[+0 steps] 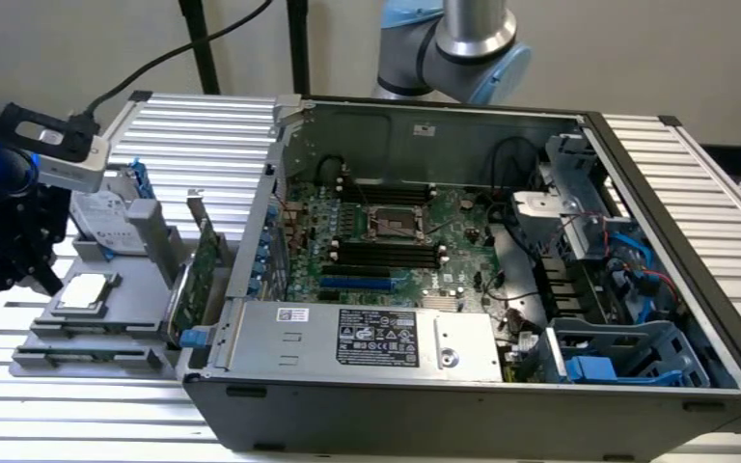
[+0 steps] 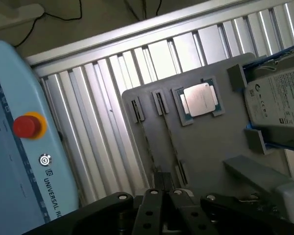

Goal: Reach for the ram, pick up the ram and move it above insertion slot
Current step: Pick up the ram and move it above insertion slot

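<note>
The ram [image 1: 88, 359] looks like a long thin strip standing on edge in the front slot of a grey holder plate [image 1: 126, 307] at the exterior view's left. In the wrist view it is only a thin line [image 2: 149, 147] across the plate, too edge-on to tell chips or label. My gripper [image 1: 30, 275] hangs over the plate's left end, above and slightly behind the ram and apart from it. Its black fingers [image 2: 154, 196] are shut with nothing between them. The dark insertion slots [image 1: 384, 256] lie on the motherboard inside the open computer case.
On the plate sit a processor chip [image 2: 198, 100], a hard drive [image 2: 279, 103] and an upright green expansion card [image 1: 197, 280] beside the case wall [image 1: 267, 222]. A power supply [image 1: 370, 338] fills the case front. A blue pendant with a red button [image 2: 27, 126] lies beside the ribbed table.
</note>
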### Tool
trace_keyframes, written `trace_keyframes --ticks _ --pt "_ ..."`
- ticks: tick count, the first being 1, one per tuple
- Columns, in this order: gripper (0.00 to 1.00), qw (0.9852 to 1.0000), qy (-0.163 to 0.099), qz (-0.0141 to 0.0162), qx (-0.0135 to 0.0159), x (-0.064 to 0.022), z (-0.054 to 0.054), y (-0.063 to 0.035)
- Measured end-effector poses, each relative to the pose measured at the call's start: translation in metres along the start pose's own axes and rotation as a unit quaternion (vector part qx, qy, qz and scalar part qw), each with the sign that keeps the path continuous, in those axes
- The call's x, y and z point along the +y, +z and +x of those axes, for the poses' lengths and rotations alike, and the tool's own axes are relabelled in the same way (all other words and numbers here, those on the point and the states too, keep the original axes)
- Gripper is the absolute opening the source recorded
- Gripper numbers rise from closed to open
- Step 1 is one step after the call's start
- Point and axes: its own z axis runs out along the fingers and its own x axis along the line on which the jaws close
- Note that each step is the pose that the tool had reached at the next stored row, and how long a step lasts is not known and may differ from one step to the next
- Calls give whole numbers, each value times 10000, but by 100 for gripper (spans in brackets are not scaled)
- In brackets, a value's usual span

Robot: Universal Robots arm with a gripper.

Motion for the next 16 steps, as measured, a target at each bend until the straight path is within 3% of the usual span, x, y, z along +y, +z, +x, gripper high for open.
trace_keyframes --ticks 5,11,16 --pt "11 9990 -449 10 9 -1 0 28" --pt "11 9952 -980 21 20 -1 1 62" --pt "11 9941 -1085 38 20 -6 24 71"
